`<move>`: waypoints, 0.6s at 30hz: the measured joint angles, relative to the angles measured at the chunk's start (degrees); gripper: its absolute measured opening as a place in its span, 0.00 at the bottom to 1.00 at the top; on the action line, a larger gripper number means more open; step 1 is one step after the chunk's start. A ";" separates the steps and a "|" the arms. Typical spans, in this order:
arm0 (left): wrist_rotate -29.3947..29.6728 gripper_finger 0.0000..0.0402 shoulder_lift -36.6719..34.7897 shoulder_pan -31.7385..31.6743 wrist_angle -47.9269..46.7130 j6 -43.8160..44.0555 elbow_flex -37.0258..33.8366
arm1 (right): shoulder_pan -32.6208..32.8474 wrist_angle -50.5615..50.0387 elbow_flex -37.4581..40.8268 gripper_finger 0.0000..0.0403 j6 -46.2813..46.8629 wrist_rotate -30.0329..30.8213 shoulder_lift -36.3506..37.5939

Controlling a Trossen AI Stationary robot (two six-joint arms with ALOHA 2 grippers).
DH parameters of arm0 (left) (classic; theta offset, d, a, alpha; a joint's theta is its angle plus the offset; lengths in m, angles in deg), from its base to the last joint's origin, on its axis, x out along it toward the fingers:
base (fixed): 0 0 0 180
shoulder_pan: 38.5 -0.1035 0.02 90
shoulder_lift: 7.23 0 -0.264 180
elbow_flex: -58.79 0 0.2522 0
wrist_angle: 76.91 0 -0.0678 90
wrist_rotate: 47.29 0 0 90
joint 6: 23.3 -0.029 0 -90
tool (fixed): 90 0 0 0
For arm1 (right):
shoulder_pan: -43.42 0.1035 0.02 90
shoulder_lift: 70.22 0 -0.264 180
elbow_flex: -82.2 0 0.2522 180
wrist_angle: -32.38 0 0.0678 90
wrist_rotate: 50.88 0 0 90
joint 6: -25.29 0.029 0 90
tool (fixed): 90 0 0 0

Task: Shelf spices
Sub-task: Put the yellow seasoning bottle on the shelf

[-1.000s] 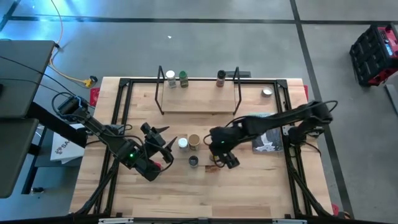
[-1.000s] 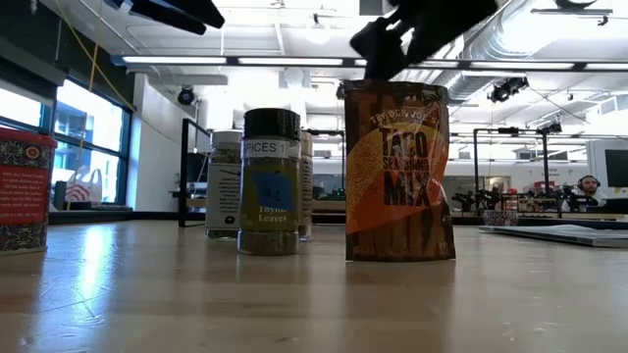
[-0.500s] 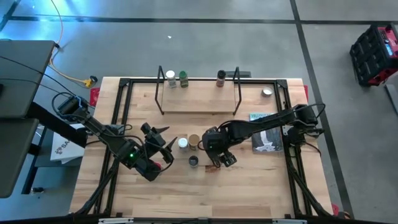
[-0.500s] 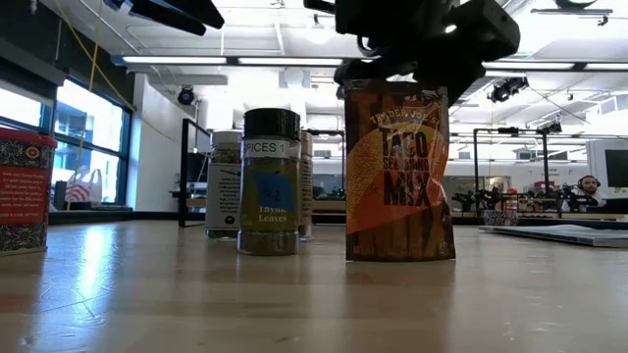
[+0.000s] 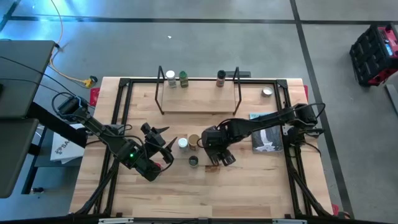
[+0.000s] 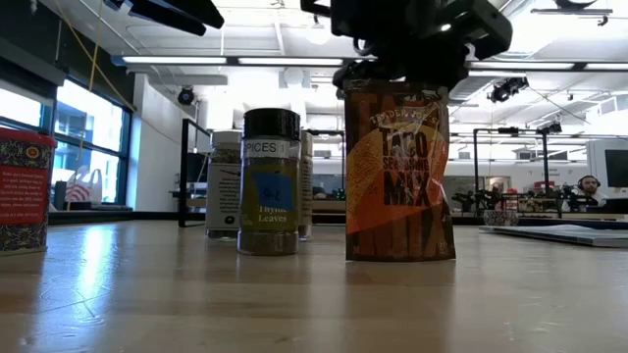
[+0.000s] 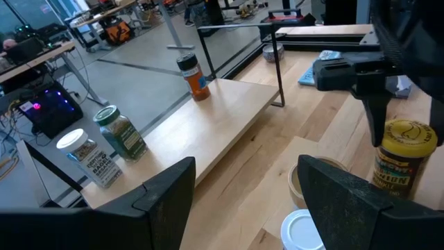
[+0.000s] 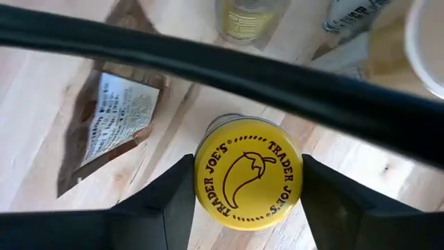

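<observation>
The right hand [image 8: 248, 182] is down over a yellow-lidded jar [image 8: 248, 182] near the middle of the table [image 5: 249, 186], one dark finger [image 8: 163, 208] on each side of the lid, close against it; whether they press it cannot be told. In the high view this hand [image 5: 211, 151] sits just right of the loose cluster of spices. Beside the jar stands a brown packet [image 6: 397, 172] of taco seasoning, upright on the table, with the hand's dark body right above it in the low view. Just left of that is a dark-lidded jar [image 6: 270, 181] of thyme leaves, and behind it a white-lidded jar [image 5: 183, 143] and a tan jar [image 5: 194, 140]. Further left the left hand [image 5: 163, 140] hangs above the table with its fingers [image 7: 163, 198] spread wide and nothing between them, and a red box [image 6: 24, 191] stands at the left edge of the low view. At the far side of the table is the shelf [image 5: 199, 102], a light wooden board with thin black wire uprights; on it stand a white-capped jar [image 5: 170, 78] and a green one [image 5: 183, 78] side by side near the left end, and a dark-capped jar with an orange label [image 5: 221, 77] apart toward the right end. A small silver tin [image 5: 267, 92] lies on the table right of the shelf, and a flat book [image 5: 268, 140] lies under the right arm.
</observation>
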 joint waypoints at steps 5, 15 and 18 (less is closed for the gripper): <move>-0.07 0.62 0.01 0.00 0.00 0.12 0.00 | -1.70 -2.42 -1.86 0.51 1.38 2.87 1.44; -0.08 0.62 0.01 0.00 0.29 0.20 0.00 | -12.96 -12.43 -18.10 0.51 9.75 8.08 6.74; -0.14 0.62 0.01 0.00 0.31 0.22 0.00 | -18.81 -15.53 -24.15 0.51 11.64 9.38 6.59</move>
